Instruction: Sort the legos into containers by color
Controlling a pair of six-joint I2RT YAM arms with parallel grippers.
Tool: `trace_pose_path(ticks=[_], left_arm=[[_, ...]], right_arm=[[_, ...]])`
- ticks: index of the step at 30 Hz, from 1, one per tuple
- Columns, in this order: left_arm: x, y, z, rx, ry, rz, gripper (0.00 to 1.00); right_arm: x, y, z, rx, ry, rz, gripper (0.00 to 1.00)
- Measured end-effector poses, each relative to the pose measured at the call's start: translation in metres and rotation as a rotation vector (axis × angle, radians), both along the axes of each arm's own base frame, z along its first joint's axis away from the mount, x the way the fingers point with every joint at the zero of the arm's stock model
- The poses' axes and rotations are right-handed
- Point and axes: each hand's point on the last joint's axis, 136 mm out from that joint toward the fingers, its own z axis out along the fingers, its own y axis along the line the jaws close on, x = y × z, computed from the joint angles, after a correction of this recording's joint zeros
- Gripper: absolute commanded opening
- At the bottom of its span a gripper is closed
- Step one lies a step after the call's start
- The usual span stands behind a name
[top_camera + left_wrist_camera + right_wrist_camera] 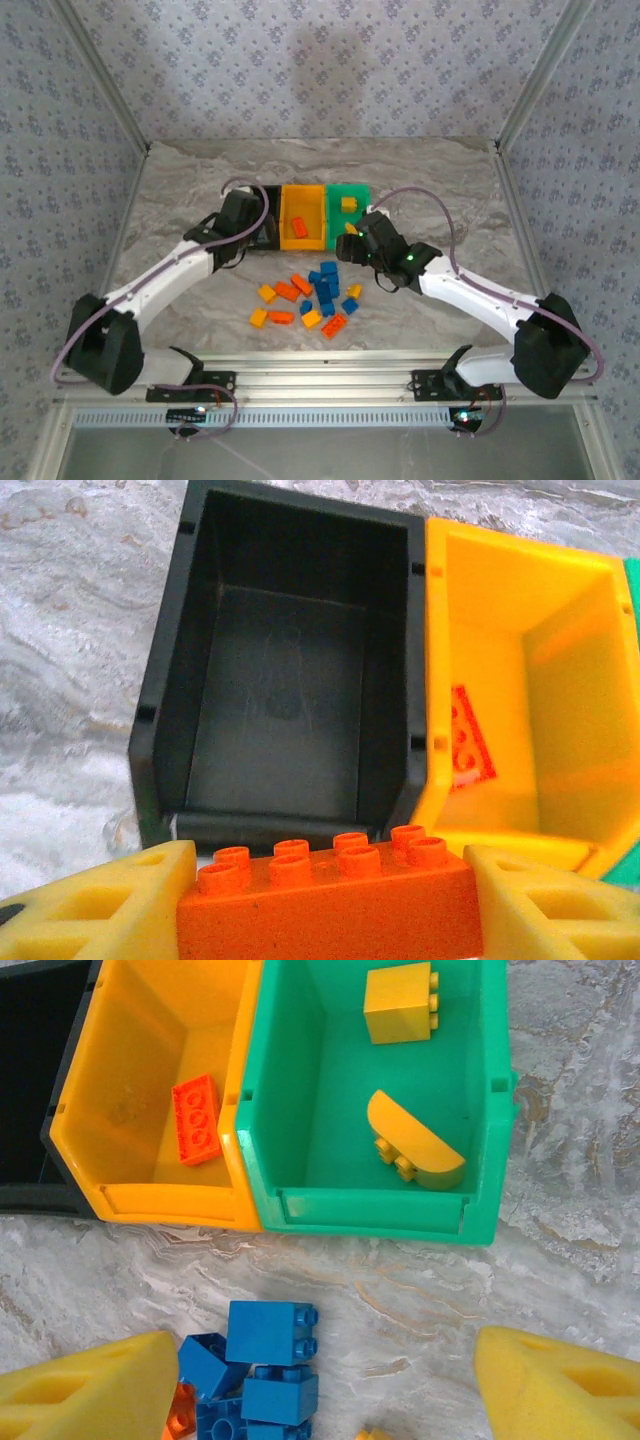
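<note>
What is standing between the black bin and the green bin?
The orange-yellow bin, joined to both, with one orange-red brick inside; the top external and right wrist views show it.

White arms (168,278) with black joints, mauve cables (406,190) and yellow foam jaws.

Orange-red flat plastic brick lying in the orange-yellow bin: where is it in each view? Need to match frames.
Top external: orange-red flat plastic brick at centre, inside the orange-yellow plastic bin.
Left wrist: right of centre; the other orange-red brick at the bottom edge sits between the left gripper fingers.
Right wrist: upper left.
Shared landmark: that bin, between the black bin and the green bin.
</note>
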Motion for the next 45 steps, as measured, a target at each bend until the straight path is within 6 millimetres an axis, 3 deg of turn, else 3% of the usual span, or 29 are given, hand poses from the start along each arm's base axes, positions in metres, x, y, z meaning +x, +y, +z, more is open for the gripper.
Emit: trace_pose_path(ticks=[5,9,12,19,23,26,31,34,37,39,45], left_arm=[[0.019,-0.03,0.009,-0.026,0.0,-0.06,0.56],[0.037,-0.071,0.021,-0.052,-0.026,-0.132,0.56],[0.05,-0.093,0.014,-0.056,-0.015,-0.159,0.58],[0.071,-0.112,-0.027,-0.03,0.065,-0.172,0.78],[0.074,-0.12,-0.022,-0.047,0.064,-0.187,0.91],[0.074,-0.13,-0.006,-0.067,0.033,-0.207,0.94],[0.048,-0.138,0.034,-0.155,-0.025,-0.26,0.99],[0.013,-0.132,0.062,-0.212,-0.074,-0.294,0.99],[-0.024,-0.125,0.078,-0.258,-0.117,-0.331,0.99],[-0.049,-0.117,0.075,-0.278,-0.124,-0.347,1.0],[-0.101,-0.079,0.031,-0.268,-0.067,-0.317,1.0]], right_arm=[[-0.002,-0.009,-0.002,0.005,0.001,-0.019,0.8],[-0.003,-0.016,-0.009,-0.004,0.012,-0.032,0.8],[-0.004,-0.018,-0.012,-0.007,0.019,-0.036,0.8],[-0.007,-0.015,-0.016,0.001,0.036,-0.02,0.81],[-0.012,-0.016,-0.025,0.006,0.064,-0.017,0.8],[-0.018,-0.016,-0.034,0.005,0.088,-0.02,0.8],[-0.034,-0.012,-0.052,-0.013,0.133,0.016,0.78],[-0.041,-0.001,-0.06,-0.024,0.154,0.059,0.78],[-0.047,0.01,-0.072,-0.06,0.181,0.105,0.78],[-0.048,0.019,-0.079,-0.082,0.195,0.128,0.78],[-0.034,0.044,-0.09,-0.105,0.202,0.143,0.77]])
